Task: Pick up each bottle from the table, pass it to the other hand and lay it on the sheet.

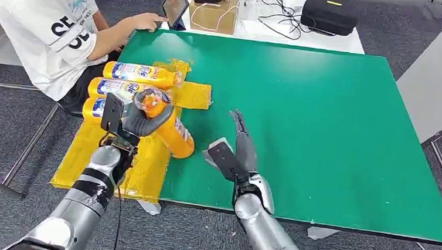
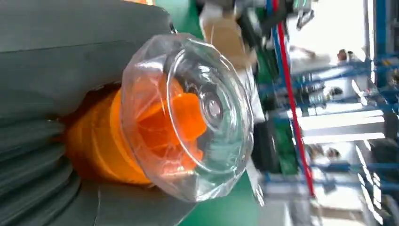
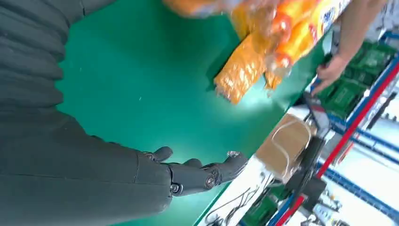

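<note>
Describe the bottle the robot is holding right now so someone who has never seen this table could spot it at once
Start at the green table, then go to the yellow sheet on its left edge. Three yellow bottles with blue labels lie there side by side. The one you want is the orange-yellow bottle with a clear cap, gripped in the left hand and tilted above the sheet rather than lying flat.

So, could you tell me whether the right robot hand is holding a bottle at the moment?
No, the right robot hand is open over the green table, while the left robot hand grips the orange bottle.
</note>
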